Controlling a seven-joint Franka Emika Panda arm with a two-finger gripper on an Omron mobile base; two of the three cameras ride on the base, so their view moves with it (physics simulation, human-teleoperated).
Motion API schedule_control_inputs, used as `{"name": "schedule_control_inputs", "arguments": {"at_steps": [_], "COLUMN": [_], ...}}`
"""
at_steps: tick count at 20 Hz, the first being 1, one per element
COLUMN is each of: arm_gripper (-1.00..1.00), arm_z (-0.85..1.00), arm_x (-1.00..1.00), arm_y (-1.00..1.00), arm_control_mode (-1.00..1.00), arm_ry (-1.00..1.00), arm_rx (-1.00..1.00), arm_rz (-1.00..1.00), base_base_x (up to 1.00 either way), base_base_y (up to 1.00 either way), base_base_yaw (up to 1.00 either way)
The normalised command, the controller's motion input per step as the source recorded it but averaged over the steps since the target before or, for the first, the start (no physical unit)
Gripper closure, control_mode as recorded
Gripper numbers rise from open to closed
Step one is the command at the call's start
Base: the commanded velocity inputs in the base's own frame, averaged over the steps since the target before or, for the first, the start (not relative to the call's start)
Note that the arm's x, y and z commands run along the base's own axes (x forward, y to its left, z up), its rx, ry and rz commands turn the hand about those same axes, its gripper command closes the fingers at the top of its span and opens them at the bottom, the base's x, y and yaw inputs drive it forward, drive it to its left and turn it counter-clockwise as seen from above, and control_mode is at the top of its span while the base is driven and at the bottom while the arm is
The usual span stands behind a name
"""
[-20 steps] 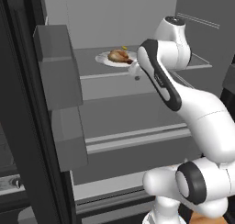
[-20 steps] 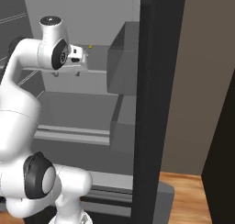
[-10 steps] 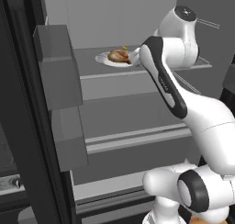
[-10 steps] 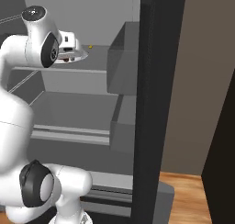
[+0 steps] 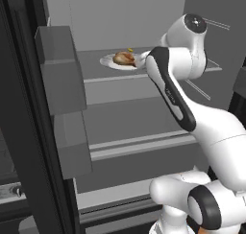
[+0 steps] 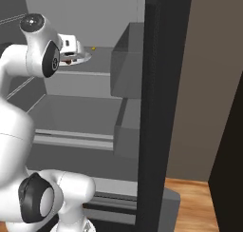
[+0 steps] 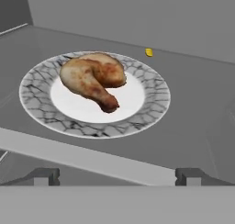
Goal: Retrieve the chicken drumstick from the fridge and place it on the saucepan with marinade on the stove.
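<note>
- You see a golden-brown, orange-tinged chicken drumstick on a round plate, white at its middle, with a grey-veined marble rim.
- Behind it lies 1 small yellow bit.
- The tall fridge's door is black, its shelves light grey.

flat even light, soft render, no glare

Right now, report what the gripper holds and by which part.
Nothing is held. The gripper is open, short of the chicken drumstick, which lies on the plate.
</note>
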Motion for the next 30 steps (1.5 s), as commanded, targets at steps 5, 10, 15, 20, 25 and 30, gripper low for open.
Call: {"name": "schedule_control_inputs", "arguments": {"at_steps": [5,10,15,20,25,30], "arm_gripper": [-1.0,-1.0,-1.0,-1.0,-1.0,-1.0], "arm_z": [0.04,0.06,0.0,0.0,-0.01,-0.07], "arm_x": [0.23,0.29,0.2,0.34,0.38,0.35], "arm_y": [0.29,0.37,0.13,0.0,0.0,0.03], "arm_control_mode": [-1.0,-1.0,-1.0,-1.0,-1.0,-1.0], "arm_ry": [0.01,0.02,0.0,0.0,0.0,0.0], "arm_rx": [0.0,0.0,0.01,0.0,0.0,0.0], "arm_rz": [0.0,0.0,0.0,0.0,0.0,0.0], "base_base_x": [0.0,0.0,0.0,0.0,0.0,0.0], "base_base_y": [0.0,0.0,0.0,0.0,0.0,0.0], "base_base_yaw": [0.0,0.0,0.0,0.0,0.0,0.0]}}
